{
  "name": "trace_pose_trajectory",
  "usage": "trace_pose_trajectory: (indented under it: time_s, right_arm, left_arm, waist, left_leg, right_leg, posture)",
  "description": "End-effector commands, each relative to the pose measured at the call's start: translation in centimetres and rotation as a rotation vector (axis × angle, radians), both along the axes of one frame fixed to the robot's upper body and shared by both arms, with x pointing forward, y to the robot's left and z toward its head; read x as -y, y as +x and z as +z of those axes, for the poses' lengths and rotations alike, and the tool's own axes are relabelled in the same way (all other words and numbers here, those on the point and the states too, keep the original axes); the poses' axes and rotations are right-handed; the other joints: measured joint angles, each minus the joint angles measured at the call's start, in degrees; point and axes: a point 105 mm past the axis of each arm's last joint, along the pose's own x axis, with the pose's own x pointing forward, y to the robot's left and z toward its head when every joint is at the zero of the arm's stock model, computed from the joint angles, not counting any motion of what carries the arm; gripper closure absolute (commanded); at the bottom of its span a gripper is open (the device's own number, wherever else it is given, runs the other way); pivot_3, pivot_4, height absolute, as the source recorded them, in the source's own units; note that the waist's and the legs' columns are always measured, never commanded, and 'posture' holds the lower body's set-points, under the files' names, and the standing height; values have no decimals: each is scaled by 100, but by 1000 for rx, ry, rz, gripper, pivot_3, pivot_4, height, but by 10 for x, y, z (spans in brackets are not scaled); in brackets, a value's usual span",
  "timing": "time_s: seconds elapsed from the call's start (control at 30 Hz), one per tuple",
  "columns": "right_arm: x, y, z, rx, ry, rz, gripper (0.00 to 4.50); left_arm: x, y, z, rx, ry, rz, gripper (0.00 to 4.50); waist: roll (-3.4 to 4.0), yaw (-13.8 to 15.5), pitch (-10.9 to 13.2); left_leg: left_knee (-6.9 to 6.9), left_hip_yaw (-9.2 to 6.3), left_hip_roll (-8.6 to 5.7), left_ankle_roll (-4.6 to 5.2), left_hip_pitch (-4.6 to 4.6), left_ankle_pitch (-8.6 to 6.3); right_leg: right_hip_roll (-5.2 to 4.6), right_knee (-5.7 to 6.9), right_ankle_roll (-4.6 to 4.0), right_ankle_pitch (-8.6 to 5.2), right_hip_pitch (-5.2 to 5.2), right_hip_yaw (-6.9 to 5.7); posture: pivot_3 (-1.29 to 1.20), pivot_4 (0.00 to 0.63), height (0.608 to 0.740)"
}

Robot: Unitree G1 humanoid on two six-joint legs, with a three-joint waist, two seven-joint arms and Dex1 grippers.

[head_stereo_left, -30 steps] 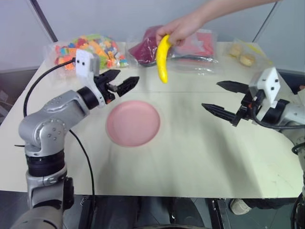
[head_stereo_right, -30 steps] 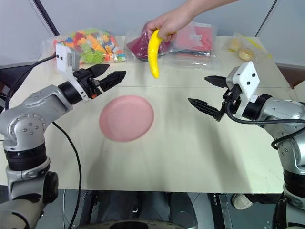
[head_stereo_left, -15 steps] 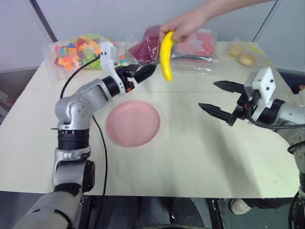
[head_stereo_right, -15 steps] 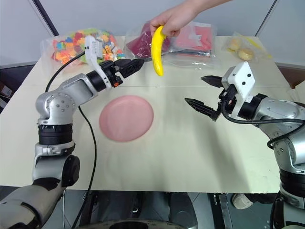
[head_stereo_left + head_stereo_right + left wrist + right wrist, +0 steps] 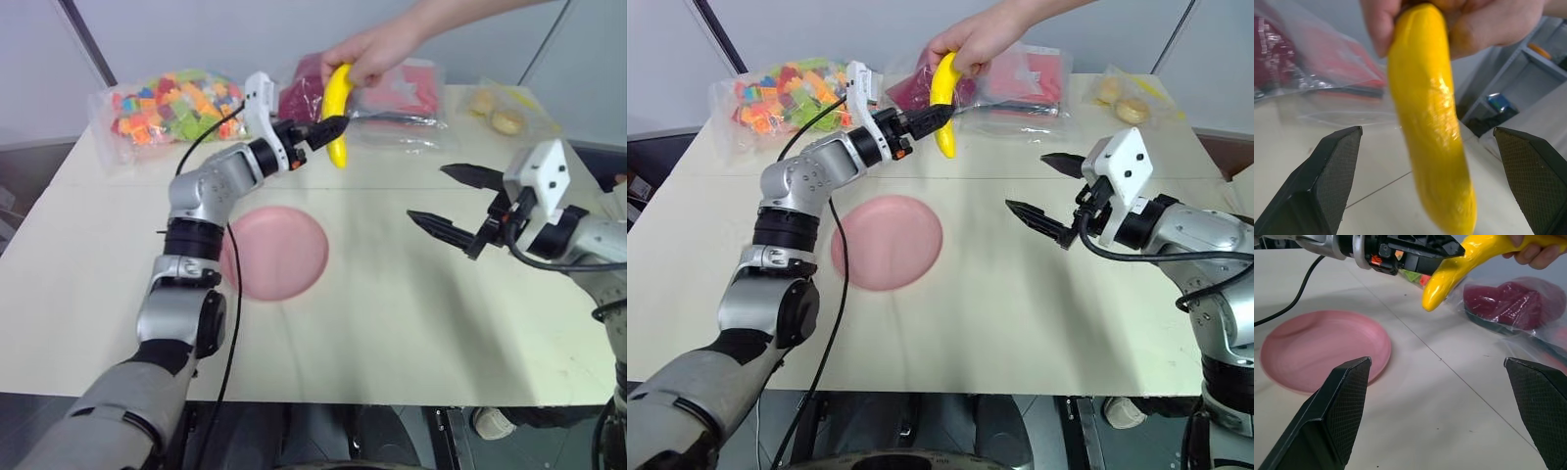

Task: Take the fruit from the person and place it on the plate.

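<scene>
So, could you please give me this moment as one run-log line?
phase: handover | left gripper: open, straddling banana | banana: held by person's hand | right gripper: open, idle | plate: empty

Table (image 5: 411,323): a broad cream top with a thin seam line running across it toward the far side, lit evenly so the shadows on it stay soft.
Far edge of table: three clear bags in a row, touching or nearly so. A bag of bright mixed blocks (image 5: 171,103) sits at the left, a bag with dark red and pink contents (image 5: 407,93) in the middle, and a bag of pale yellow round items (image 5: 505,113) at the right.
Wall (image 5: 196,34): pale grey panels behind the table, crossed by dark slanted struts (image 5: 88,39) at left and right.
Floor (image 5: 20,171): dark, seen beyond the table's left corner.
Shelving (image 5: 1528,83): grey shelves behind, in the left wrist view.
</scene>
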Motion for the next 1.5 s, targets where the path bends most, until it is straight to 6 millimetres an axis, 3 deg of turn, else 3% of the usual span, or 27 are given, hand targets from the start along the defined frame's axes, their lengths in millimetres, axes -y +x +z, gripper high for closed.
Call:
trace_pose_trajectory:
  time_s: [0.03,0.17,0.2,0.3,0.43,0.5,0.73,0.9,1.1,1.27,1.5]
  right_arm:
    - [-1,-6,12,58,-1,-2,60]
    - [0,-7,12,60,-3,-10,60]
    - [0,-6,12,61,-3,-11,17]
    - [0,-6,12,61,-3,-14,0]
    - [0,-5,12,62,-4,-15,0]
    - [0,-4,12,62,-4,-14,0]
    - [-2,-4,11,61,-3,-10,0]
    - [-7,-7,8,44,8,9,0]
    - [-12,-13,-5,2,22,19,0]
    - [-14,-17,-10,-14,34,18,0]
    - [-14,-20,-13,-20,37,15,0]
  left_arm:
    - [7,1,15,65,2,-18,0]
    - [12,1,16,79,2,-28,0]
    - [12,1,17,85,2,-29,258]
    - [11,0,18,96,0,-26,1258]
    - [9,-1,20,109,2,-20,3353]
    - [8,-2,22,115,2,-17,3872]
    - [1,-12,18,121,54,-10,3884]
    - [-13,-39,-5,164,249,-34,3884]
    - [-48,-75,-35,57,416,-42,3884]
    - [-66,-96,-41,-44,431,-22,3884]
    - [-74,-119,-55,-173,408,4,3884]
  waist:
    - [0,-1,0]
    - [0,-11,0]
    - [-1,-11,0]
    - [-1,-7,0]
    - [-1,-4,1]
    - [-2,13,1]
    - [-2,-14,1]
    - [0,-49,0]
    - [1,-1,0]
    - [0,10,0]
    - [1,-14,0]
  left_leg:
    - [0,0,0,0,0,0]
    - [0,0,0,0,0,0]
    - [0,0,1,0,0,0]
    - [0,0,1,0,0,0]
    - [0,-1,0,0,-1,0]
    - [0,-1,0,0,-2,0]
    - [1,-2,-4,0,-4,0]
    - [-2,-1,5,0,-1,0]
    - [1,-2,6,-2,-1,1]
    - [4,-5,3,-1,-2,1]
    - [2,-4,4,-1,1,0]
  right_leg:
    - [0,0,0,0,0,0]
    - [1,2,0,0,-2,0]
    - [1,2,0,0,-2,0]
    - [0,2,0,0,-2,0]
    - [0,2,0,0,-3,0]
    - [0,2,0,0,-3,0]
    - [-5,3,2,1,-4,0]
    - [4,8,2,1,-9,5]
    - [3,8,2,1,-8,7]
    - [-1,7,2,1,-2,6]
    - [2,8,1,1,-2,6]
  posture:
    - [0,150,740]
    - [0,150,740]
    - [0,150,740]
    - [0,150,740]
    - [0,150,740]
    - [0,150,740]
    - [0,150,740]
    - [0,150,740]
    - [0,150,740]
    - [0,150,740]
    - [0,150,740]
